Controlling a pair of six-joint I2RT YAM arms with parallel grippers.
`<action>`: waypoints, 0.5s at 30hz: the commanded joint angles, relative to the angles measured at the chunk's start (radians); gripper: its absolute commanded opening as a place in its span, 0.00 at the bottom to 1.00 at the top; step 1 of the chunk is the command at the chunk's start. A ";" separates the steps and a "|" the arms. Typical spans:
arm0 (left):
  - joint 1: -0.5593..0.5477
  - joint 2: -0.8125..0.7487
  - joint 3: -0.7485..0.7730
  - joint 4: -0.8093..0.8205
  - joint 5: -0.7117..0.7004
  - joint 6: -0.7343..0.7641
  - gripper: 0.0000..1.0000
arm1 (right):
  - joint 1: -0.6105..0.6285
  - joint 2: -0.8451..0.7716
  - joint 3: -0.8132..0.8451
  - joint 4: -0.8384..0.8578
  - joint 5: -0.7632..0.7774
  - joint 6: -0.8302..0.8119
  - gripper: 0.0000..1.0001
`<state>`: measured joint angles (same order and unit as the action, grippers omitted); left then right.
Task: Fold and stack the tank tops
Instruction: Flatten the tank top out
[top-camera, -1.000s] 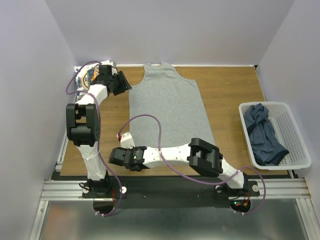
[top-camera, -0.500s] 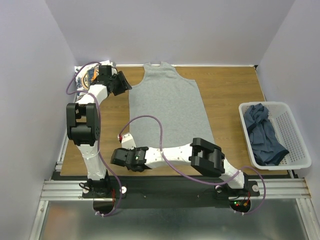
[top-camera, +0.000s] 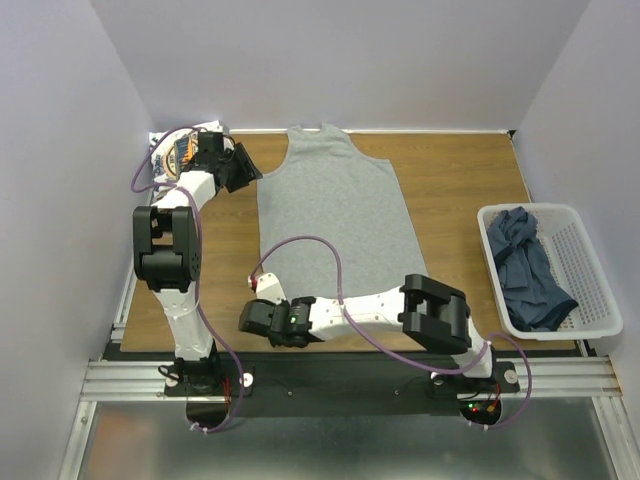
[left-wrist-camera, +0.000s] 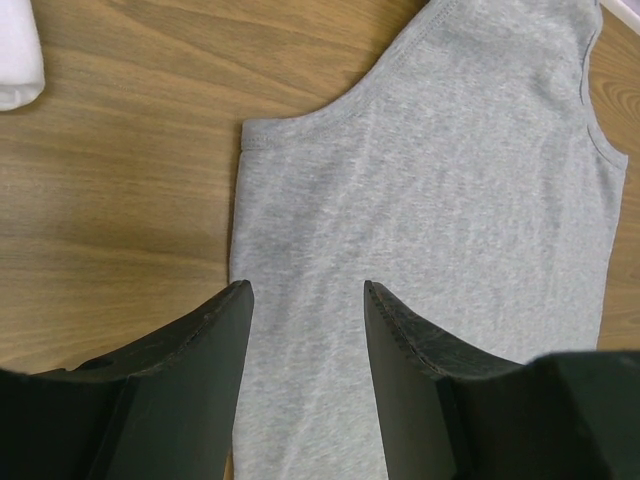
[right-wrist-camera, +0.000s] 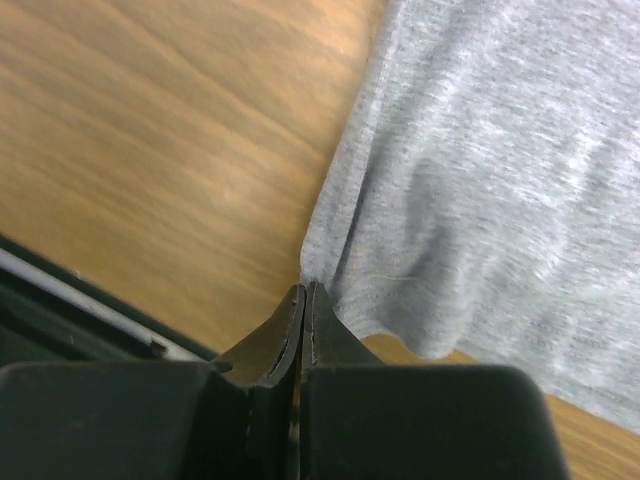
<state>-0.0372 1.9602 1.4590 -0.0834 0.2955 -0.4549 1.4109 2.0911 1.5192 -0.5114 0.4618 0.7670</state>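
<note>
Pale walls close in a wooden table (top-camera: 460, 180) on three sides, and a black rail runs along its near edge.

Only the overhead view takes in the whole layout. The grey tank top (top-camera: 335, 215) lies spread flat in the middle of the table, with its neck toward the far wall. A white mesh basket (top-camera: 545, 209) sits at the right edge, well apart from it. The basket holds a crumpled heap of dark slate-blue tank tops (top-camera: 525, 265), bunched toward its left side, and bare mesh shows on the right. In the far-left corner, behind the left arm, a white cloth with blue and orange print (top-camera: 168, 148) peeks out, mostly hidden.

The wrist cameras give what the overhead cannot.

- **Left wrist view:** the left gripper (left-wrist-camera: 305, 290) hangs with its jaws apart and nothing between them. It straddles the tank top's side seam just below the armhole, one finger over wood and the other over grey knit. A rounded white edge shows at the top left of this view (too little to name).
- **Right wrist view:** the right gripper (right-wrist-camera: 303, 290) has its fingers pressed together right at the near-left corner of the hem. The cloth puckers toward the tips there, so the corner looks nipped between them. In the overhead view the arm itself covers this spot.
</note>
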 joint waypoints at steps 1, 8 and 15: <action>0.003 -0.069 -0.029 0.042 -0.019 -0.021 0.59 | 0.014 -0.115 -0.048 0.091 -0.058 -0.040 0.00; 0.003 -0.069 -0.065 0.047 -0.039 -0.027 0.60 | 0.014 -0.209 -0.125 0.175 -0.160 -0.040 0.00; 0.003 -0.032 -0.060 0.036 -0.070 -0.002 0.60 | 0.014 -0.253 -0.155 0.185 -0.181 -0.022 0.00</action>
<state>-0.0372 1.9583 1.3960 -0.0658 0.2520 -0.4793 1.4147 1.8923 1.3888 -0.3820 0.3115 0.7368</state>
